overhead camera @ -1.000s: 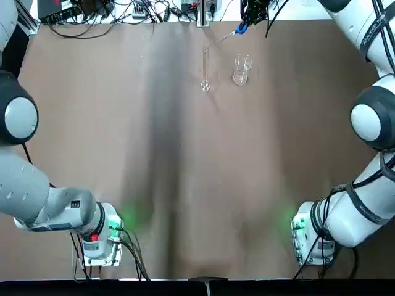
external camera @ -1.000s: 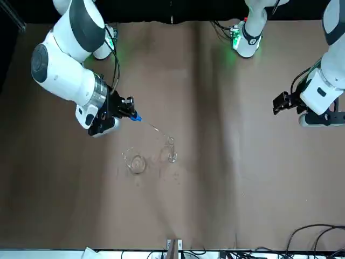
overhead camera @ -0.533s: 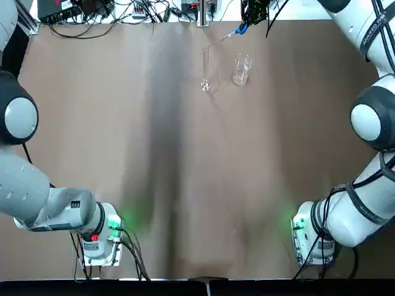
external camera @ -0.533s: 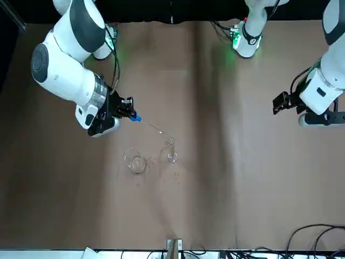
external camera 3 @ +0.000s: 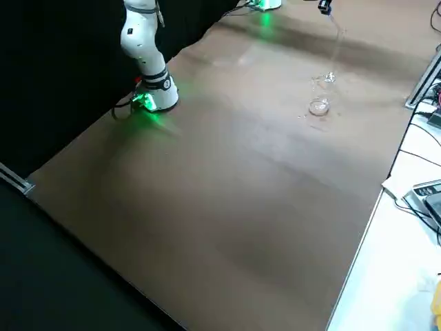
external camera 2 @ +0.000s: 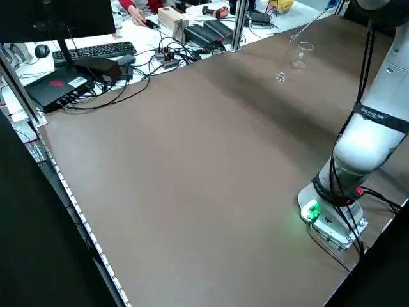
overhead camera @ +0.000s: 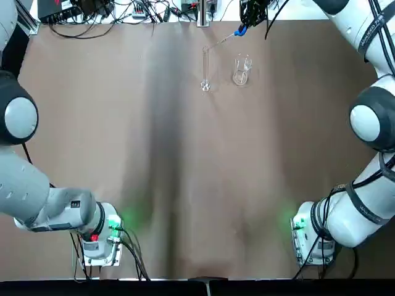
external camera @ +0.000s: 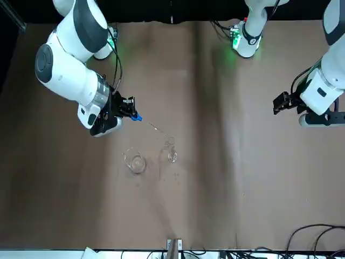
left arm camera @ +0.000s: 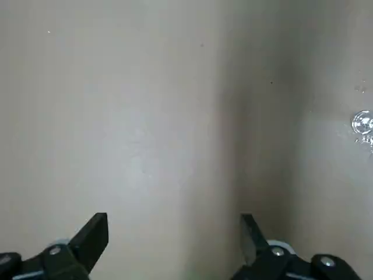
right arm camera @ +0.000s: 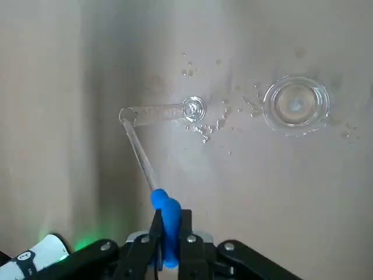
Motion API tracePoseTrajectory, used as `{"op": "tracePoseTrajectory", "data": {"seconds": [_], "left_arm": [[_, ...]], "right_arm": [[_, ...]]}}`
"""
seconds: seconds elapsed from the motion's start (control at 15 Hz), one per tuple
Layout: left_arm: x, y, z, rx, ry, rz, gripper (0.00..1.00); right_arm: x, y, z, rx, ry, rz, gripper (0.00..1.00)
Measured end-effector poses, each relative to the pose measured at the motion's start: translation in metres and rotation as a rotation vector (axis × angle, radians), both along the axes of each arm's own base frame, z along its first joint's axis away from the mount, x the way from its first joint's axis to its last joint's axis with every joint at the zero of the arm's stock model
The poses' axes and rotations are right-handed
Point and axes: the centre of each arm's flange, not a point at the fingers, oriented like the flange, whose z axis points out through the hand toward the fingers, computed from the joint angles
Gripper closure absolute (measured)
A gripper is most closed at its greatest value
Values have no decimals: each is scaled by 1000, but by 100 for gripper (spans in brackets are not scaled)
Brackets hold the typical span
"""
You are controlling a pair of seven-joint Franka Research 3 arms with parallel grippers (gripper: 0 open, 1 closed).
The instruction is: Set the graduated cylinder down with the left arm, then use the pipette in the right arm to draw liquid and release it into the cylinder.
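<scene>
While the graduated cylinder [overhead camera: 205, 66] stands upright on the brown table [overhead camera: 185, 172], free of any gripper, the pipette [right arm camera: 152, 172] is held above it by the right gripper [right arm camera: 169, 227], whose fingers are pressed closed on the blue bulb [external camera: 137, 117]. From that bulb the thin clear tube is slanted down toward the cylinder's open top, and in the right wrist view the tip is seen at the rim of that opening; whether it is just inside or just above cannot be told. A short, wide glass beaker [overhead camera: 241, 69] is set just beside the cylinder, on the side nearer the right arm [external camera: 73, 70]. Small drops of clear liquid [right arm camera: 204, 131] are scattered on the table around the cylinder's foot and between the cylinder and the beaker. No liquid level can be made out in the cylinder or in the pipette. Well apart from the cylinder, toward the robot's left side of the table, the left gripper [external camera: 284, 102] is held over bare table with its fingers [left arm camera: 93, 233] spread wide and nothing between them.
</scene>
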Motion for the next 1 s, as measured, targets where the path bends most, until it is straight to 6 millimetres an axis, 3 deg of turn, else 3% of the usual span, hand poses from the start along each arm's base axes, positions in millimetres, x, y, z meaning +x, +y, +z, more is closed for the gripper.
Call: {"op": "tracePoseTrajectory", "data": {"seconds": [1.0], "left_arm": [[1, 4, 0, 1, 0, 7, 0]], "right_arm": [[1, -12, -3, -19, 37, -2, 92]]}}
